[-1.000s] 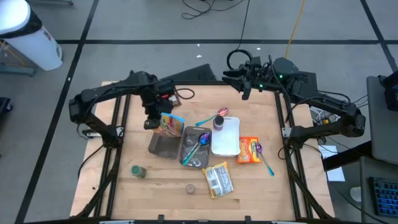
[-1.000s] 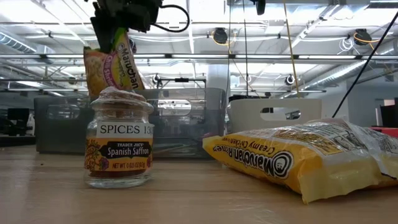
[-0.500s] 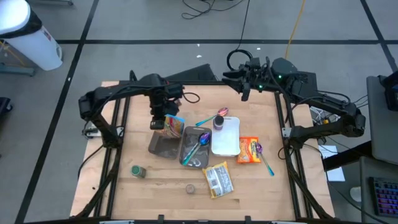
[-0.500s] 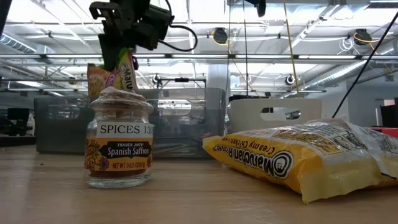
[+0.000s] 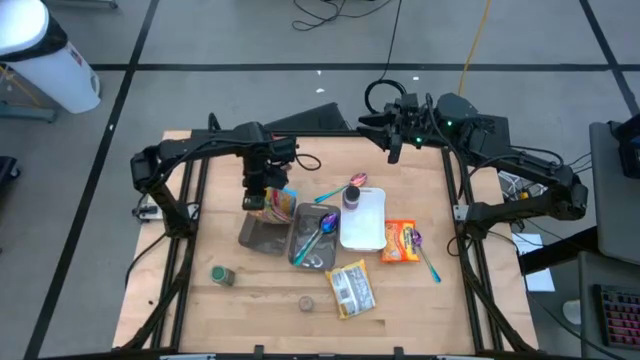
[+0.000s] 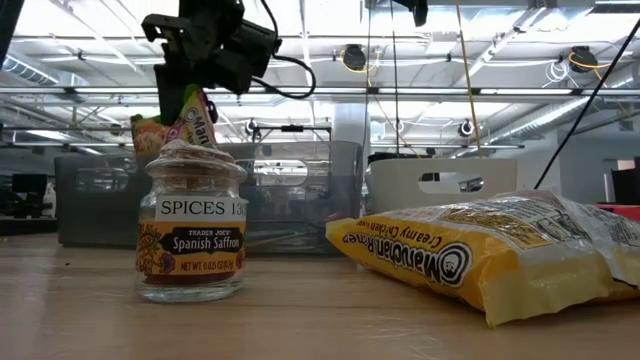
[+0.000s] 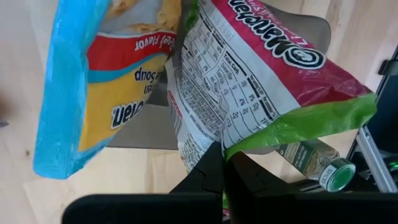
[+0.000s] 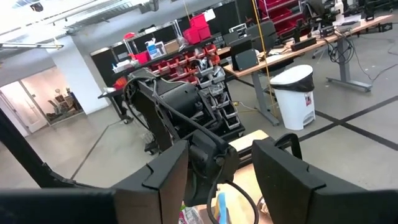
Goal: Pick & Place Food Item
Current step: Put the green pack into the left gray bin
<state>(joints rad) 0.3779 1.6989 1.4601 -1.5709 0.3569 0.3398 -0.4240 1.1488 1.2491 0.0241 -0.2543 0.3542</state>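
While the left gripper (image 5: 258, 192) hangs above the grey bin (image 5: 262, 236), its fingers (image 7: 208, 174) are pinched fully together on the edge of a ramen packet (image 7: 261, 87), red and white with a green end, and the packet dangles in the air over the bin's far rim. Beside it in the left wrist view stands a second packet (image 7: 106, 93), blue-edged and yellow, but the fingers do not hold that one. Seen from table height, the packet (image 6: 180, 125) shows just behind and above the saffron jar (image 6: 190, 225), clear of the tabletop. Just right of the grey bin stands a clear bin (image 5: 315, 240) with a purple spoon (image 5: 322, 228) in it, and right of that a white tray (image 5: 364, 222). Farther right of the bin lie an orange packet (image 5: 400, 242) and another spoon (image 5: 425, 255); a yellow packet (image 5: 351, 288) lies toward the near edge of the table (image 5: 260, 300). A green-capped jar (image 5: 221, 275) stands near the bin's left front corner. The right gripper (image 5: 392, 135) waits partly open and holding nothing at the table's far edge, well apart from the bin.
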